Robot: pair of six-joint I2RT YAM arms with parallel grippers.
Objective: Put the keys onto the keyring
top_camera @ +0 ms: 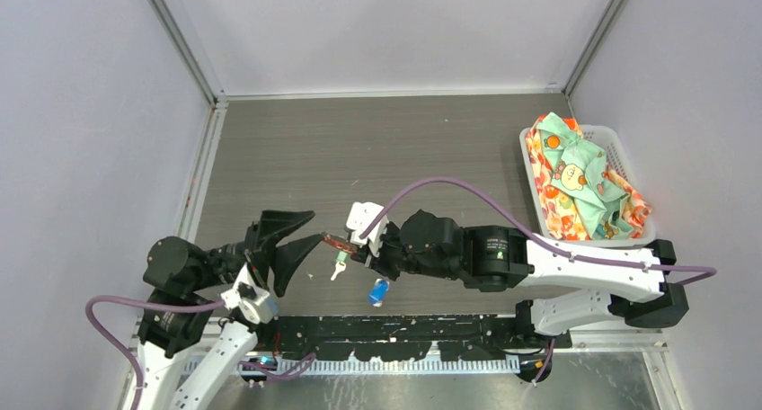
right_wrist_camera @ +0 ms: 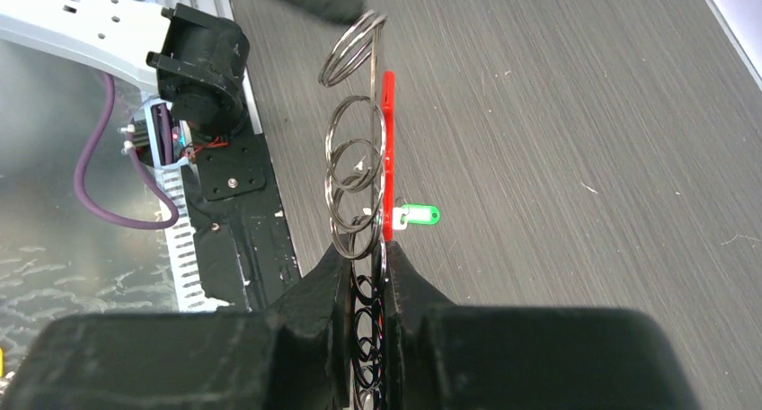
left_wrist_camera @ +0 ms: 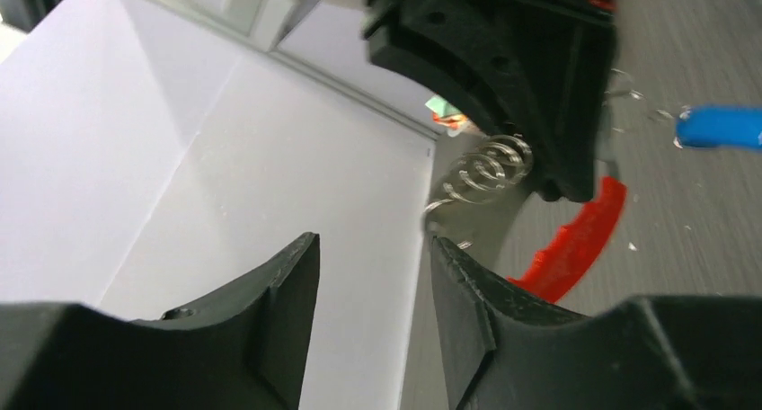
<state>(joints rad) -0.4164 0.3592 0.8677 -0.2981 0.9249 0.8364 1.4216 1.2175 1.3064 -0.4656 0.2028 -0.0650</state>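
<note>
The keyring is a chain of silver rings [right_wrist_camera: 352,172] joined to a red loop [right_wrist_camera: 387,149]. My right gripper [right_wrist_camera: 368,255] is shut on it and holds it edge-on above the table. In the top view the red loop [top_camera: 337,245] sticks out left of the right gripper [top_camera: 358,246]. My left gripper [top_camera: 314,227] is open and holds nothing, its fingertips just left of the loop. Its wrist view shows the rings [left_wrist_camera: 485,172] and red loop [left_wrist_camera: 575,239] beyond its gripper [left_wrist_camera: 373,244]. A green-headed key [top_camera: 338,268] [right_wrist_camera: 418,216] is right by the loop; whether they touch I cannot tell. A blue-headed key [top_camera: 378,291] [left_wrist_camera: 719,127] lies nearer the arm bases.
A white basket [top_camera: 629,172] with patterned orange and green cloth [top_camera: 580,181] stands at the table's right edge. White walls close in the left, back and right. A purple cable [top_camera: 449,187] arcs over the right arm.
</note>
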